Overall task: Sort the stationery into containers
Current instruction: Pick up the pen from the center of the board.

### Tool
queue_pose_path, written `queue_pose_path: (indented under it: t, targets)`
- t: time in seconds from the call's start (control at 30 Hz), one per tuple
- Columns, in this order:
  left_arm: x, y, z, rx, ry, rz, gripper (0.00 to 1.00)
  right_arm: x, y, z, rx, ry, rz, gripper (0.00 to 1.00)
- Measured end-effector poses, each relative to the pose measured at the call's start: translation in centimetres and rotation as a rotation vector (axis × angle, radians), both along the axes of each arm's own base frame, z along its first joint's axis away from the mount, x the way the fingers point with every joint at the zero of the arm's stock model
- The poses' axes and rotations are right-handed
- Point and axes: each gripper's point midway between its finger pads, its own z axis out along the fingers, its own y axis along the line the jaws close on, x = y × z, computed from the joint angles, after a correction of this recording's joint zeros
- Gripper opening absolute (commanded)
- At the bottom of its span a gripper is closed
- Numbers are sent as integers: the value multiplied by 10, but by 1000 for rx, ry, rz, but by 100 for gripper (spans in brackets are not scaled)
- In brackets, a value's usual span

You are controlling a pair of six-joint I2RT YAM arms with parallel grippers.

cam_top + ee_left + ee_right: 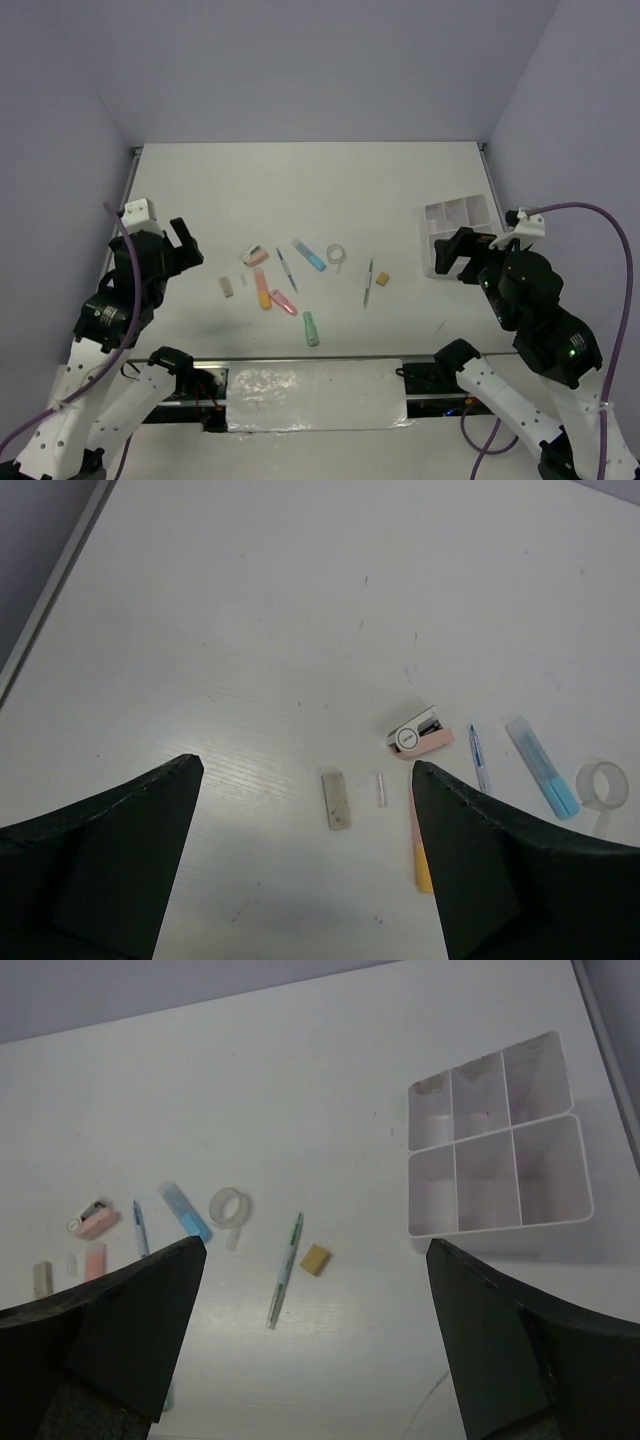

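Left claw (pixel 188 245): jaws wide apart, touching nothing. Right claw (pixel 456 257): likewise. White plastic six-compartment tray (pixel 500 1230): small coloured stationery (pixel 284 303) lies outside it, on the white bench (pixel 300 190).

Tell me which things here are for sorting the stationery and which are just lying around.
For the job: markers, pens, erasers, tape ring, pink gadget, white tray.
Just lying about: purple cable, crinkled plastic sheet at the near edge.

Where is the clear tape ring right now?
In the top view, the tape ring lies near the middle, between the blue marker on its left and the green pen on its right.
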Motion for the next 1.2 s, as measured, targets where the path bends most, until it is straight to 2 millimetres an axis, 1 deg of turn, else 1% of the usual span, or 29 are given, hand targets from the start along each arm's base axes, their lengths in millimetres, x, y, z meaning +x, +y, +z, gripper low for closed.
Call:
queue_pose_path:
  t: [0.13, 0.17, 0.23, 0.33, 0.4, 0.47, 0.5, 0.57, 0.6, 0.67, 0.7, 0.73, 0.77, 0.8, 0.83, 0.93, 1.03, 1.1, 1.2]
  targets:
    - [0, 1, -1, 5, 5, 10, 99, -1, 3, 3, 9, -15, 24, 100]
    - [1, 2, -1, 6, 6, 11, 99, -1, 6, 5, 15, -22, 39, 100]
    - [1, 2, -3, 9, 13, 15, 99, 0, 19, 13, 43, -50, 105, 100]
    - [3, 3, -6, 16, 28, 20, 99, 3, 51, 27, 109, -96, 249, 100]
    - [4, 3, -10, 20, 44, 26, 99, 13, 76, 32, 138, -78, 340, 100]
    - [5, 3, -13, 18, 59, 36, 99, 34, 103, 29, 137, -7, 395, 100]
    - [5, 3, -14, 18, 65, 40, 99, 49, 119, 25, 132, 37, 419, 100]
    - [5, 5, -16, 23, 73, 48, 99, 79, 157, 3, 92, 149, 453, 100]
    - [5, 5, -18, 27, 80, 53, 99, 89, 174, -8, 69, 193, 472, 98]
    - [5, 7, -18, 32, 83, 61, 99, 107, 212, -44, -3, 298, 500, 89]
    - [5, 7, -18, 33, 83, 62, 99, 111, 228, -67, -48, 353, 511, 80]
    - [5, 7, -18, 34, 83, 63, 99, 111, 239, -88, -90, 402, 525, 75]
    - [5, 7, -18, 34, 83, 63, 99, 111, 247, -107, -135, 452, 528, 67]
    - [5, 7, -18, 34, 83, 63, 99, 110, 256, -125, -174, 497, 537, 65]
    - [5, 7, -18, 33, 84, 61, 99, 111, 264, -138, -201, 527, 543, 65]
    - [6, 6, -20, 34, 90, 57, 99, 116, 281, -166, -250, 589, 552, 65]
    - [6, 5, -21, 34, 96, 53, 99, 124, 296, -184, -287, 628, 549, 65]
    - [7, 4, -22, 33, 101, 50, 99, 128, 310, -192, -302, 635, 558, 62]
    - [6, 3, -22, 29, 99, 43, 99, 124, 331, -211, -333, 657, 584, 60]
